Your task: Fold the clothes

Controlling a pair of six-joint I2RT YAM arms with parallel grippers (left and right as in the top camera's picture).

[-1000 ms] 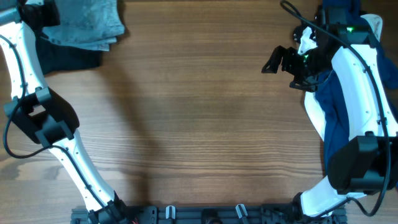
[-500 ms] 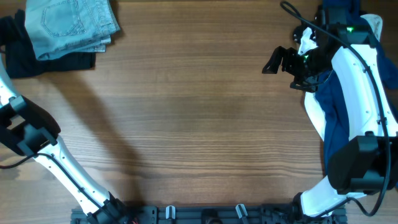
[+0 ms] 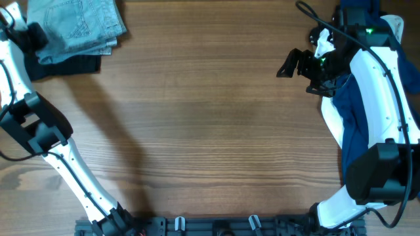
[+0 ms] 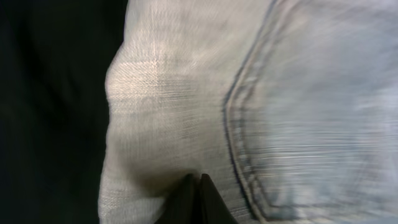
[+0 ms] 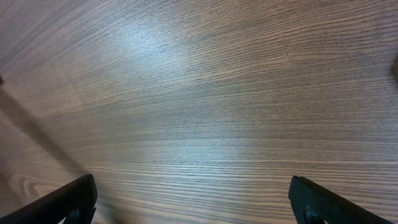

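Note:
The folded light-blue jeans lie at the table's far left corner on top of a black garment. My left gripper is at the stack's left edge. In the left wrist view its fingers are shut together, with their tips against the denim beside a stitched pocket; no fabric shows between them. My right gripper is open and empty, hovering over bare wood at the far right; its fingertips stand wide apart. A navy garment lies under the right arm.
The wooden table stretches between the two arms. A white piece of cloth shows at the far right corner behind the right arm. The arm bases stand at the front edge.
The left arm swung out to the left, then came back to the left edge of the jeans stack. The stack shifted a little left. The right arm has not moved.

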